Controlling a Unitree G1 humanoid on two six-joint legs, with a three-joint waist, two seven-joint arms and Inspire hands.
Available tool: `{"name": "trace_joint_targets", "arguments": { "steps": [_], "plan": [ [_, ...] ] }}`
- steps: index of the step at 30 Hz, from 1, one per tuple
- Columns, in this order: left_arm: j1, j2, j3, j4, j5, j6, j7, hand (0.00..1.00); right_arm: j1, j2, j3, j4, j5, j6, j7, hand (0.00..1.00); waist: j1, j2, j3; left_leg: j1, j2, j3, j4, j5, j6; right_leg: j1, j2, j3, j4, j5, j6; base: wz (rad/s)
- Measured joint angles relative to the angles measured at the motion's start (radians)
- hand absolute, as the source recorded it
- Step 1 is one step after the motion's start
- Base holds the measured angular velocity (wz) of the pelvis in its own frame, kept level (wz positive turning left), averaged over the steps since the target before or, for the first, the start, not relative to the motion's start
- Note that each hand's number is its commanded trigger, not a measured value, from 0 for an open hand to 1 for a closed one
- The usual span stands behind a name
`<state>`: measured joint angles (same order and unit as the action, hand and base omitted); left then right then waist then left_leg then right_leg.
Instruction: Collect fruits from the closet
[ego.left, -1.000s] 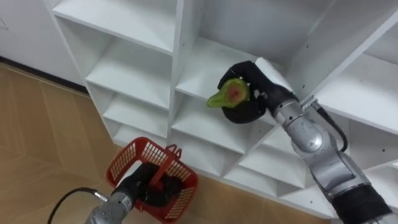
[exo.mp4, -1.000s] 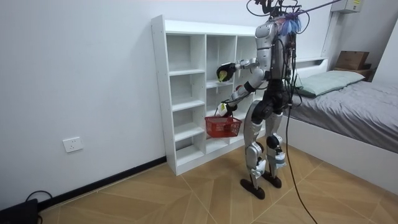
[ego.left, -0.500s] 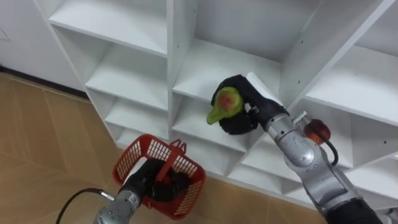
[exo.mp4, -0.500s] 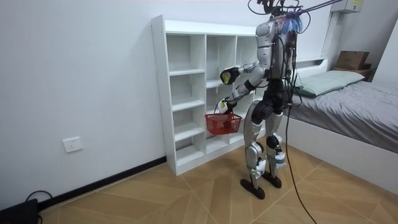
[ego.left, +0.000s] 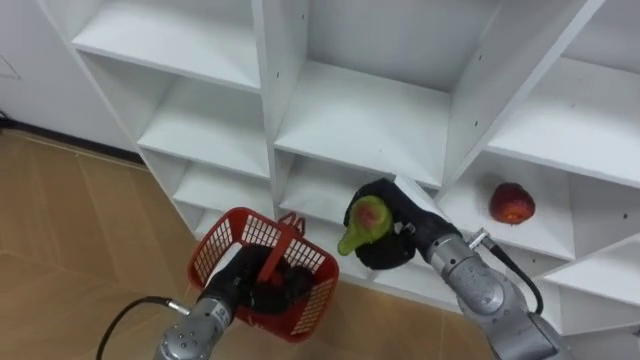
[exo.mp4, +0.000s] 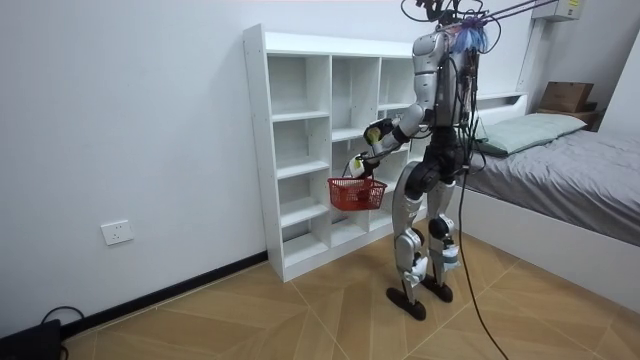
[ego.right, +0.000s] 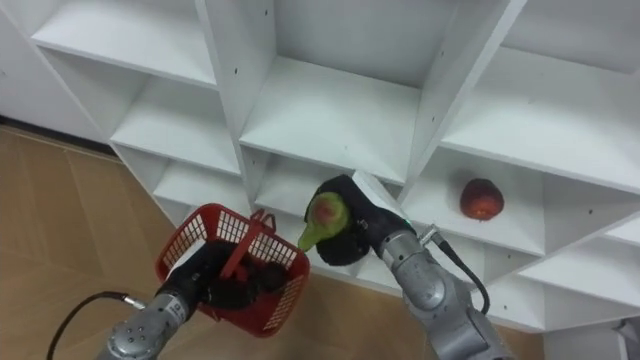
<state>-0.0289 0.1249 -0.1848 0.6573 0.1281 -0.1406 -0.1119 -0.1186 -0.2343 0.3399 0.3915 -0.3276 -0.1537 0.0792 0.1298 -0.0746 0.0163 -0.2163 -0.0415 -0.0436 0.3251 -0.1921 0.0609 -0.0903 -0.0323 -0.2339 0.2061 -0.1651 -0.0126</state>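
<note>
- Grip is read from the left eye view: the green pear (ego.left: 364, 222) is held in the curled fingers of the right hand (ego.left: 392, 240), out in front of the closet (ego.left: 360, 120) and just beside the rim of the red basket (ego.left: 222, 245), not yet over it. Were it released here, the pear could be dropped past the rim onto the floor (ego.left: 60, 230).
- In the same view the basket's handle is clasped by the left hand (ego.left: 241, 289). If the pear is dropped from too high, the basket could be set swinging and the pear bounced out.
- From the room view, the robot is seen standing close before the closet, with the basket hung between its body and the shelves. A shelf edge could be struck by the basket if that arm is swung.
- In the right eye view a red fruit (ego.right: 482, 198) is seen lying on a shelf (ego.right: 520, 240) to the right, well apart from both hands. It could be overlooked and the task left unfinished.
</note>
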Motion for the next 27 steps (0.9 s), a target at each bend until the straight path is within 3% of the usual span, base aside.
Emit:
{"name": "trace_joint_targets", "arguments": {
  "steps": [10, 27],
  "plan": [
    [-0.007, 0.004, -0.02, -0.032, -0.052, -0.021, -0.013, 1.0, 0.001, 0.001, 0.014, 0.083, -0.028, -0.003, 0.012, 1.0, -0.015, 0.004, 0.0027, -0.002, -0.001, 0.002, 0.0, 0.0, 0.0, -0.002, 0.001, 0.007, 0.0, 0.0, 0.0, -0.01],
    [-0.007, 0.003, -0.065, -0.094, -0.079, -0.024, -0.013, 1.0, 0.009, -0.001, 0.032, 0.156, -0.07, -0.008, -0.029, 1.0, -0.014, 0.008, 0.0016, -0.019, 0.007, 0.014, -0.009, 0.0, 0.0, -0.036, 0.005, 0.014, 0.014, 0.001, -0.001, -0.03]
  ]
}}
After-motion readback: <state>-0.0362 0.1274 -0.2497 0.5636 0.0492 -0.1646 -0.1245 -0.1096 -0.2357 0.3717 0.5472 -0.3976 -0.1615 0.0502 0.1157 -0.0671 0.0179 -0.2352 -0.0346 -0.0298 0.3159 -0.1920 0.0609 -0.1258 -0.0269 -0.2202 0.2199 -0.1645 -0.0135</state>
